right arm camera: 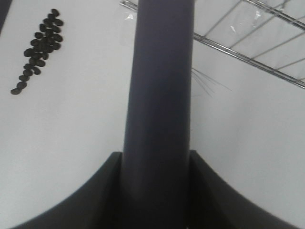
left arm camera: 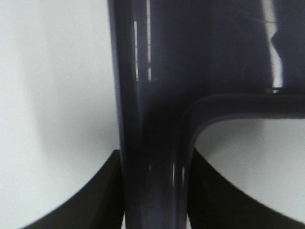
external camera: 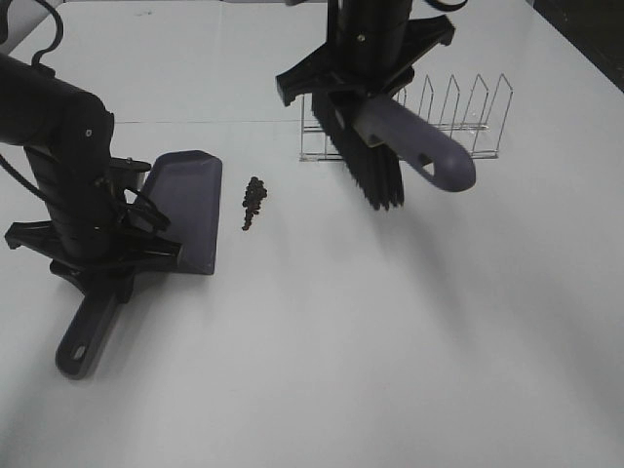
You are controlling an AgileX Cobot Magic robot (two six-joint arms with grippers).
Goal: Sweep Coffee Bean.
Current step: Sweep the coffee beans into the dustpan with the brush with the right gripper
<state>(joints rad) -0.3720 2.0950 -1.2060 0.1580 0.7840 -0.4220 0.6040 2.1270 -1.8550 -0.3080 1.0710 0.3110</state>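
A small pile of dark coffee beans [external camera: 254, 202] lies on the white table, just right of the grey-purple dustpan [external camera: 187, 210]; the beans also show in the right wrist view [right arm camera: 40, 45]. My left gripper [external camera: 97, 255] is shut on the dustpan's handle [left arm camera: 152, 114], with the pan flat on the table. My right gripper [external camera: 363, 83] is shut on the grey-purple brush handle [right arm camera: 159, 90] and holds the brush [external camera: 375, 166] in the air, its black bristles pointing down, to the right of the beans.
A wire rack [external camera: 453, 122] stands on the table behind the brush; it also shows in the right wrist view [right arm camera: 257, 43]. The white table [external camera: 390, 341] runs wide in front.
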